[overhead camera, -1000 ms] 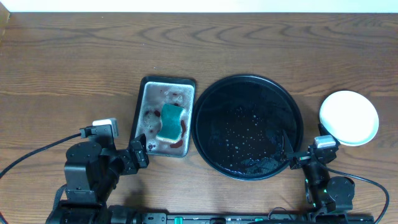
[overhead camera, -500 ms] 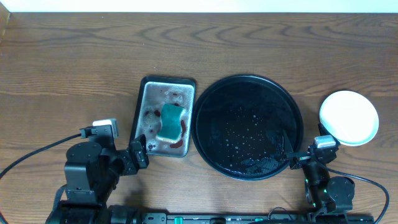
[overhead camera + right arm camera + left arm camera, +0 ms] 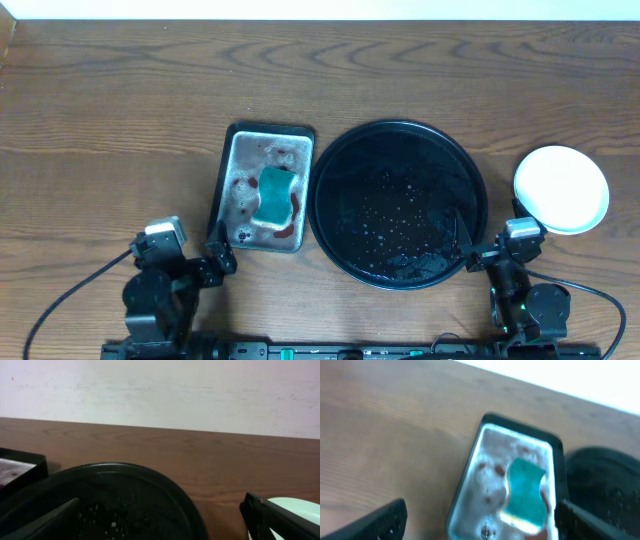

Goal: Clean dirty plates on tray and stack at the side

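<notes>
– black tray (image 3: 400,124), status?
– round, mid-surface, wet with droplets. pale plates (image 3: 561,189) sit on the wood surface (image 3: 120,120) to its right, apart from its rim; how many are stacked cannot be told from above.
– left of it?
– metal tray (image 3: 270,127) just beside it, reddish stains inside, green sponge (image 3: 274,196) lying in it.
– hands?
– left hand (image 3: 481,507): fingers apart, holding nothing, at the metal tray's near end. right hand (image 3: 160,502): fingers apart, holding nothing, at the black tray's near right edge.
</notes>
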### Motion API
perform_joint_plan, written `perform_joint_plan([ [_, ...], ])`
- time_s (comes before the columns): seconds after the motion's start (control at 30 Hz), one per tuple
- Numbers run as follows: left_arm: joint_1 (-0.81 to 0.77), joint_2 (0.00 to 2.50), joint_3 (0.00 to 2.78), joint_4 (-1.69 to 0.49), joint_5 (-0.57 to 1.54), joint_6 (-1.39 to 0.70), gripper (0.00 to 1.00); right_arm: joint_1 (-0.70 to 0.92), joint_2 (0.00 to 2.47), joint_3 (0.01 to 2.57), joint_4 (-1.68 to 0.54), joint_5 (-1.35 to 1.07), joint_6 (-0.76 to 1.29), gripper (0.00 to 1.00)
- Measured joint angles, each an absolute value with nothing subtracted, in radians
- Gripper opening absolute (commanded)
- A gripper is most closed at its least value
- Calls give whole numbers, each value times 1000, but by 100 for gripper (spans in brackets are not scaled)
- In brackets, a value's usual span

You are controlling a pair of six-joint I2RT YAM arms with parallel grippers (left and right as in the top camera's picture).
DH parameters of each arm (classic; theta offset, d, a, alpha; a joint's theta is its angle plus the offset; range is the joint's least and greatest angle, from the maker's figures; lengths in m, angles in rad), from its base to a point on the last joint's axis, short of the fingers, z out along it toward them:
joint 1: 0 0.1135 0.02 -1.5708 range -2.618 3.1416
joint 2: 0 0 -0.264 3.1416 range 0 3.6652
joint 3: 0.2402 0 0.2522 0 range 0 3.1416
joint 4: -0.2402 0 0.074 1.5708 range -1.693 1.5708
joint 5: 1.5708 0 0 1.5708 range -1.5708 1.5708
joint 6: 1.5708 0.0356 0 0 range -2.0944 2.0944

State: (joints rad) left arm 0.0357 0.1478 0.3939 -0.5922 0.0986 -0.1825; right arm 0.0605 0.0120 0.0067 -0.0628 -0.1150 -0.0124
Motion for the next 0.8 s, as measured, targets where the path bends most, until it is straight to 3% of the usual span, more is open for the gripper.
perform_joint_plan([
  [0.5,38,13,51,187,98,-170,95,60,12,7,-63,-115,-12,99],
  [0.8,38,12,8,0,96,-123,95,60,12,7,-63,-115,-12,99],
])
